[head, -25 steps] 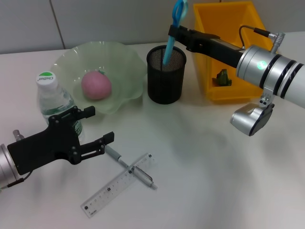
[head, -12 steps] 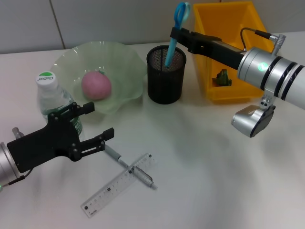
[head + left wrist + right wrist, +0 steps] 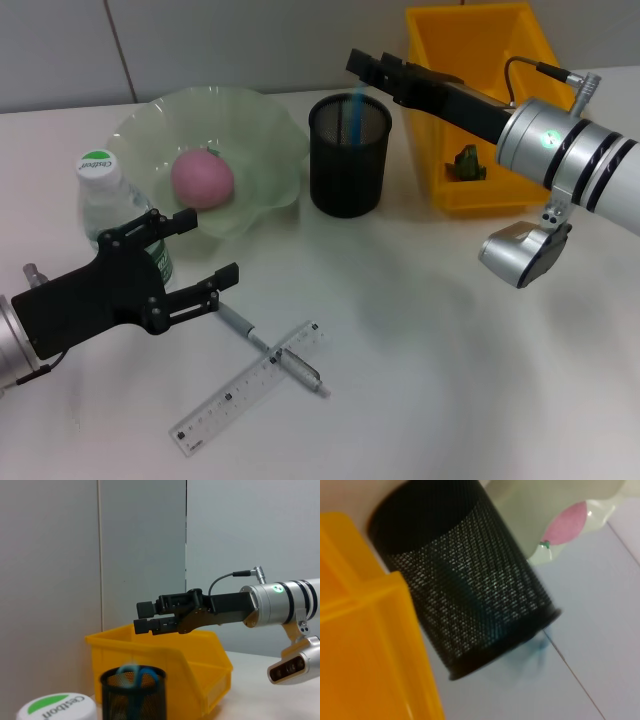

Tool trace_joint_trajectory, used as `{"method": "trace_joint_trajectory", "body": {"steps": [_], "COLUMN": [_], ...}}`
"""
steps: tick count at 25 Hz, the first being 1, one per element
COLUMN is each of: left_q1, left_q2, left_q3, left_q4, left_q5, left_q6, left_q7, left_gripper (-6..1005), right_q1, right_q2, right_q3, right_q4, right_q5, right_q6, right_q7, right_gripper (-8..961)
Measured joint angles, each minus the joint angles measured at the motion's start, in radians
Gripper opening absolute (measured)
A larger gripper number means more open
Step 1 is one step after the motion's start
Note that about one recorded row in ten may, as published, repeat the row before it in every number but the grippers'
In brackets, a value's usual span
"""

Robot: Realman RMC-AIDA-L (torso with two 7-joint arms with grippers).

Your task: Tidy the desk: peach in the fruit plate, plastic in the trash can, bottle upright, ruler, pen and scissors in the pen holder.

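Observation:
My right gripper hovers open just above the black mesh pen holder. The blue scissors stand inside the holder, free of the fingers, and show blurred in the left wrist view. A pink peach lies in the pale green fruit plate. The water bottle stands upright at the left. My left gripper is open low over the table, beside the bottle and just left of the grey pen. The pen lies across the clear ruler. Green plastic sits in the yellow trash can.
The trash can stands right beside the pen holder, under my right arm. The right wrist view shows the pen holder between the yellow trash can and the plate with the peach. Bare white table stretches front right.
The scissors have left my right gripper and dropped down into the pen holder; that gripper has opened. My left gripper has risen slightly.

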Motion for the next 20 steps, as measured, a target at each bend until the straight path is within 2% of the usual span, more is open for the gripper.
{"method": "trace_joint_trajectory", "body": {"steps": [1, 5, 16, 20], "left_q1": [0.0, 0.001, 0.002, 0.002], "left_q2": [0.0, 0.002, 0.002, 0.002], "left_q3": [0.0, 0.005, 0.005, 0.004], "left_q4": [0.0, 0.003, 0.003, -0.002], "left_q5": [-0.002, -0.016, -0.016, -0.016], "left_q6": [0.002, 0.005, 0.006, 0.008], "left_q7": [0.0, 0.0, 0.003, 0.02], "left_gripper": [779, 778, 776, 775], "right_q1": [-0.001, -0.009, -0.015, -0.013], "right_q2": [0.0, 0.0, 0.0, 0.0], "right_q3": [-0.011, -0.051, -0.053, -0.063], "right_q4": [0.002, 0.004, 0.02, 0.056], "right_q5": [0.019, 0.075, 0.114, 0.194], "right_q6": [-0.001, -0.019, -0.073, -0.127], "right_q7": [-0.001, -0.002, 0.003, 0.02], "right_gripper": [596, 616, 674, 697]}}
